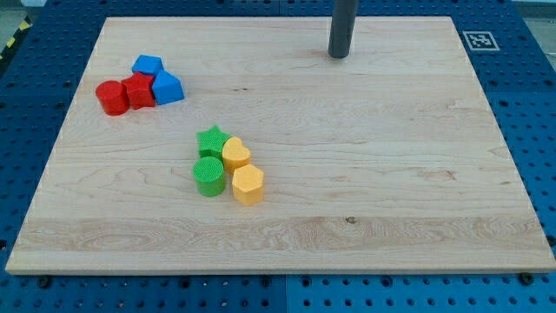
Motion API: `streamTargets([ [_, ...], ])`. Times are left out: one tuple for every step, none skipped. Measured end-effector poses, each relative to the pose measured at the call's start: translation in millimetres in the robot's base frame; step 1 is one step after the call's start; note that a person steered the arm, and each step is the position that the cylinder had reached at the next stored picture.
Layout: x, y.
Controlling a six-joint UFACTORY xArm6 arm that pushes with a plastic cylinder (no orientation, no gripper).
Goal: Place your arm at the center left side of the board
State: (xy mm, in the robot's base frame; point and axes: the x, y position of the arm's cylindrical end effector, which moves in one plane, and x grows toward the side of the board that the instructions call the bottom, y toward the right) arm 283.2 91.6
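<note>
**Rod tip at the top of the board, right of centre; blocks grouped on the left half**

My tip (339,56): lower end of a straight dark grey rod, coming down from the view's top edge. It rests on the wooden board (391,174), close to the board's top edge and somewhat right of its middle. No fingers on this rod, so nothing to report as open or closed; it touches no block.

Board: pale wood, lying on a blue perforated tabletop (26,87). A black-and-white marker tag (479,40) sits at its top right corner.

Upper left cluster, packed tight: red cylinder (111,98), a red block (138,91) of unclear shape beside it, and two blue blocks, one behind (148,65) and one to the right (167,89).

Centre-left cluster, also touching: green star (212,140), green cylinder (208,176), yellow heart-like block (236,154), yellow hexagonal block (248,184).

Both clusters lie well apart from my tip, to the view's left and below it.
</note>
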Motion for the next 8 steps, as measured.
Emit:
streamTargets([
  [0, 0],
  [0, 0],
  [0, 0],
  [0, -31],
  [3, -96],
  [3, -158],
  [3, -226],
  [2, -299],
])
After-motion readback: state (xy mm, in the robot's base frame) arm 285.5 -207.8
